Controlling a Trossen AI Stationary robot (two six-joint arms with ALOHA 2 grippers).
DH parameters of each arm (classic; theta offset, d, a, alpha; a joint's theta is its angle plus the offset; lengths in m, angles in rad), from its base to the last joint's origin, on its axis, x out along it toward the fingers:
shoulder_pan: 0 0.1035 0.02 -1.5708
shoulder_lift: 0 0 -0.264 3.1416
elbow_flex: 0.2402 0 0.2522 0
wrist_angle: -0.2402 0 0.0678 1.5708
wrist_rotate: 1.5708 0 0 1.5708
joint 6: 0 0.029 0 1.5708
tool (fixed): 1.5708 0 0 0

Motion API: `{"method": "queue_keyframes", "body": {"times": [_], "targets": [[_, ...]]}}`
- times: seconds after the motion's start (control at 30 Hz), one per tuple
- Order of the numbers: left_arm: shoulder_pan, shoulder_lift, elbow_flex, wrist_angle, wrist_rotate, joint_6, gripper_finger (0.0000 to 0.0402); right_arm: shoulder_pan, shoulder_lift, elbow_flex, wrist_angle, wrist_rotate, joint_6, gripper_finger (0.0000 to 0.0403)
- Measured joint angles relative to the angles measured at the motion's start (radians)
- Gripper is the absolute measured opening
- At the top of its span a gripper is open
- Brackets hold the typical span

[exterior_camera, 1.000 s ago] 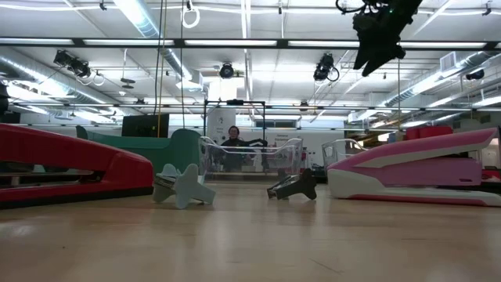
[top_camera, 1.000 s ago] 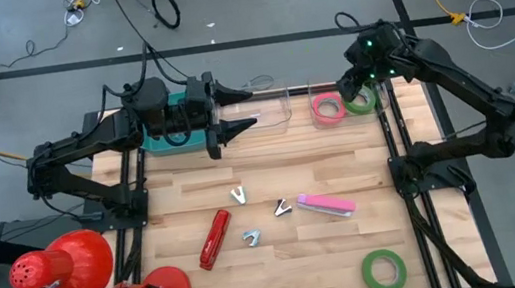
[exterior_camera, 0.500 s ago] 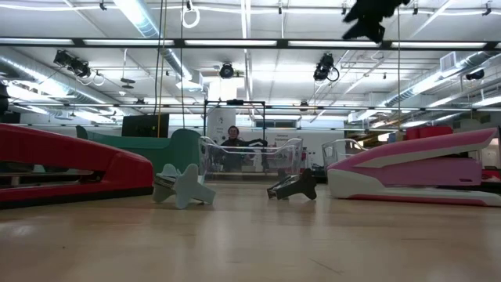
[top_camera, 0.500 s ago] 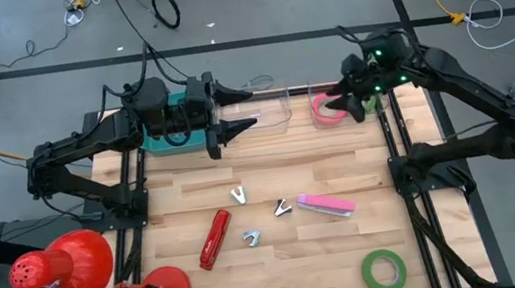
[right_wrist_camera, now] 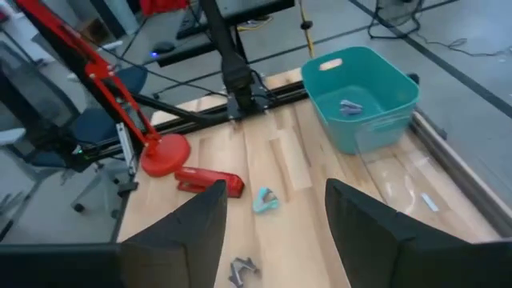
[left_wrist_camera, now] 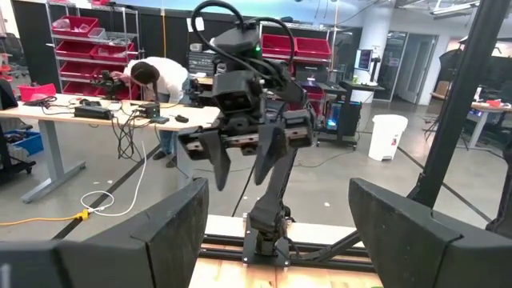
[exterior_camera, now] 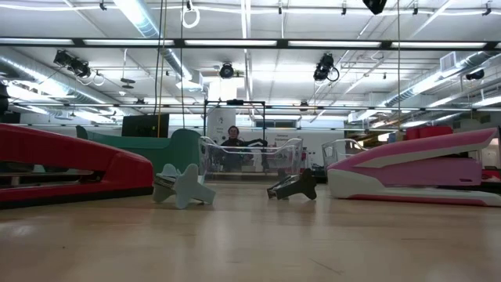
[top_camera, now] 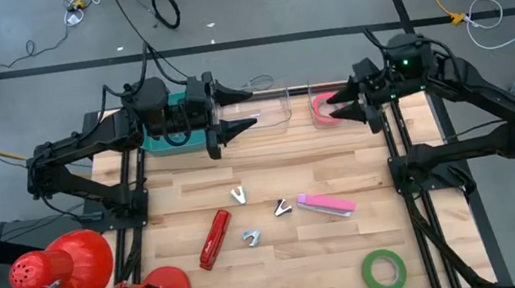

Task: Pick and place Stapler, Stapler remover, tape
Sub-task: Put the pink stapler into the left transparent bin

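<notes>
Surveying from above: we take the pink stapler [top_camera: 327, 205] at mid-bench as our landmark.
Right claw [top_camera: 341, 108]: raised over the far bench [top_camera: 303, 249] edge, well beyond the pink stapler; fingers spread, nothing between them.
Left claw [top_camera: 247, 107]: waiting far-left of the pink stapler by the teal bin [top_camera: 164, 142]; fingers released wide, empty.
Tape: red-pink roll [top_camera: 321, 107] in the clear tray far beyond the pink stapler, partly under the right claw; one green roll [top_camera: 383, 270] lies near-right of the pink stapler, alone.
Other task items: red stapler [top_camera: 215, 239] left of the pink stapler; three small staple removers [top_camera: 281, 206] between and just beside them.
Handling, our judgement: the green roll looks light, stiff and flat; we would pinch across its wall, one finger through the open centre. Its smooth face may slide on the wood.
Views compared: the low view shows stapler and remover profiles but no green roll. The right wrist view shows a remover [right_wrist_camera: 350, 106] already in the teal bin, hidden from above. The left wrist view shows the right claw's spread fingers head-on, with a person at a desk beyond.
</notes>
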State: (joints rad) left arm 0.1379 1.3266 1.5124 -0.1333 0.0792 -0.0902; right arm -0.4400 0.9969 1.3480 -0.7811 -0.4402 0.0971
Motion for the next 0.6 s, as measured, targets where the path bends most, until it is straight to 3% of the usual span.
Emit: {"method": "queue_keyframes", "body": {"times": [0.33,0.6], "targets": [[0.0,0.0,0.0,0.0,0.0,0.0,0.0304,0.148,-0.001,0.0,-0.07,0.03,0.034,0.0213],[0.0,0.0,0.0,0.0,0.0,-0.001,0.0304,0.28,-0.001,0.0,-0.152,0.284,0.026,0.0213]]}}
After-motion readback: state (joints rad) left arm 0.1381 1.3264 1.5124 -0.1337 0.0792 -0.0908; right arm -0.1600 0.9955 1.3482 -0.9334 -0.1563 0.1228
